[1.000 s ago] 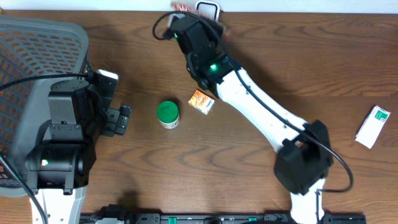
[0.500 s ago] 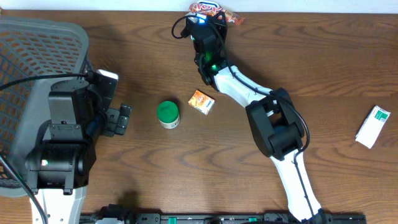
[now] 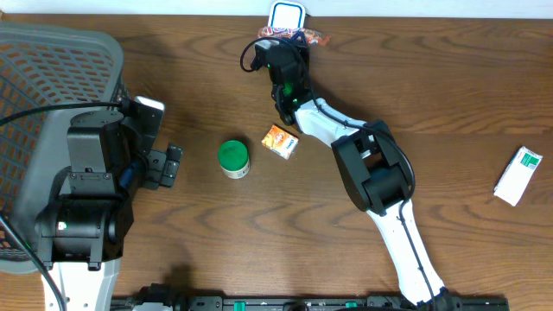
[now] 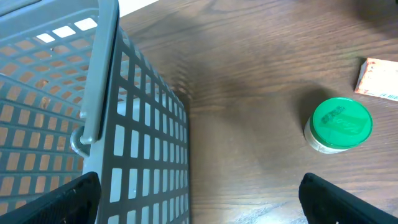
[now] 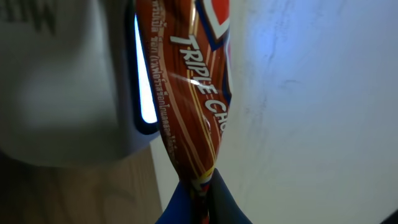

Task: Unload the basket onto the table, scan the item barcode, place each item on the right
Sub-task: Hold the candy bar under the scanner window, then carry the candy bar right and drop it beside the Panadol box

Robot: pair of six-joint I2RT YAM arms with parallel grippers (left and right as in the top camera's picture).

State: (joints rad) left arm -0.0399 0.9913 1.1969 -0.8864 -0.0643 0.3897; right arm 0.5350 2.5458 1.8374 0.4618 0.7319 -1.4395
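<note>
A red-brown snack packet [image 5: 186, 93] hangs pinched by its end in my right gripper [image 5: 200, 202], which is shut on it. Its printed face lies right against the white barcode scanner [image 5: 62, 81], beside the scanner's lit strip. From overhead, the packet [image 3: 313, 37] and the right gripper [image 3: 281, 50] sit at the table's back edge, just below the scanner [image 3: 286, 15]. My left gripper [image 3: 170, 166] rests open beside the basket, holding nothing. In the left wrist view, its two fingers stand far apart with nothing between them.
A grey mesh basket [image 3: 52, 78] fills the left side, its wall [image 4: 149, 124] close to the left fingers. A green-lidded tub [image 3: 232, 158] and a small orange box [image 3: 281, 141] lie mid-table. A white and green box [image 3: 518, 175] lies at the far right.
My right arm has lowered the packet to the scanner, which now shows above it. The left arm has not moved.
</note>
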